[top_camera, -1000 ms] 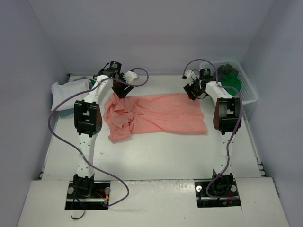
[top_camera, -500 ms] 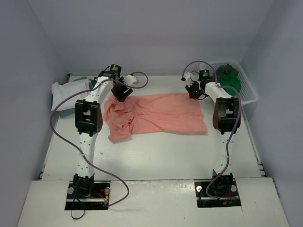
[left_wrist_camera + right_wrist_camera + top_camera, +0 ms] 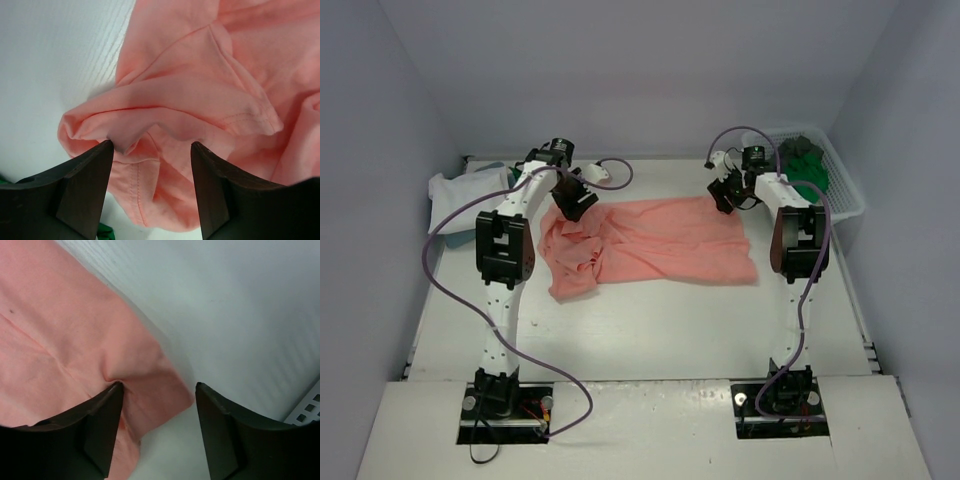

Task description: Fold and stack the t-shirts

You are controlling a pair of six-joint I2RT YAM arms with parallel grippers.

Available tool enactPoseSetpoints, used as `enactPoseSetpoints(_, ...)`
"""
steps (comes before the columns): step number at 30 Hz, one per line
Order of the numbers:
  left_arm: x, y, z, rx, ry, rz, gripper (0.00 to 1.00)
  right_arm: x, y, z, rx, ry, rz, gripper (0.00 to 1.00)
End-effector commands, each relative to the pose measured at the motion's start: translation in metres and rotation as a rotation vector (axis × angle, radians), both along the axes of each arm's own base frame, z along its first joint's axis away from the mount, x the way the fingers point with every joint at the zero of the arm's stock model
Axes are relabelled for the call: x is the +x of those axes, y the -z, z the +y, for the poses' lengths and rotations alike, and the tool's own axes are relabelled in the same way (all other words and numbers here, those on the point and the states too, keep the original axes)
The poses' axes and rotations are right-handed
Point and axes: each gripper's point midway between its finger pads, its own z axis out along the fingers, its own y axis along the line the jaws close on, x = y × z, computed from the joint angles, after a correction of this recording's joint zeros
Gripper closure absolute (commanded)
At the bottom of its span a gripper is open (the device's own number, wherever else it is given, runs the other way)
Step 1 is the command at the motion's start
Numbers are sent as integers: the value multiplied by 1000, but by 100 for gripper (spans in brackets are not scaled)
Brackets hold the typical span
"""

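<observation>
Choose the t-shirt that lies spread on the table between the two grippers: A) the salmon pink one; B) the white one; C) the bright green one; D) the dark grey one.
A: the salmon pink t-shirt reaches from under the left gripper to under the right gripper.

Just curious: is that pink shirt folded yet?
Not folded: the pink shirt lies mostly spread flat, its left end bunched up.

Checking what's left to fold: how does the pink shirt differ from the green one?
The pink shirt lies on the table; the green shirt sits in the basket. The pink shirt is spread mostly flat, bunched only at its left end; the green shirt is crumpled in a heap. Both are plain cloth, and neither is folded yet.
</observation>
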Motion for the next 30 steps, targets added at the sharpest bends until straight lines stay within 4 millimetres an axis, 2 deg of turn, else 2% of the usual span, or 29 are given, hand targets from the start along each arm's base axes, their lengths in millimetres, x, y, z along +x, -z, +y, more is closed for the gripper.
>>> enactPoseSetpoints(1, -8, -61, -2, -44, 63, -85, 42, 2, -4, 0, 6, 6, 7, 42)
enactPoseSetpoints(6, -19, -50, -3, -37, 92, -31, 42, -2, 6, 0, -2, -3, 33, 39)
enactPoseSetpoints(9, -29, -42, -4, -35, 115, 16, 42, -8, 15, 2, -9, -24, 58, 57)
enactPoseSetpoints(10, -31, -39, -4, -32, 119, 28, 42, -10, 18, 2, -10, -28, 65, 74)
enactPoseSetpoints(12, -38, -30, -3, -21, 133, 55, 42, -12, 21, 2, -13, -33, 75, 89)
enactPoseSetpoints(15, -40, -27, -2, -15, 142, 63, 42, -15, 24, 2, -11, -37, 84, 100)
enactPoseSetpoints(21, -43, -40, -13, -64, 163, 42, 42, -17, 24, 5, 3, -41, 88, 100)
enactPoseSetpoints(30, -44, -31, -25, -80, 157, 50, 43, -19, 28, 6, 5, -37, 95, 100)
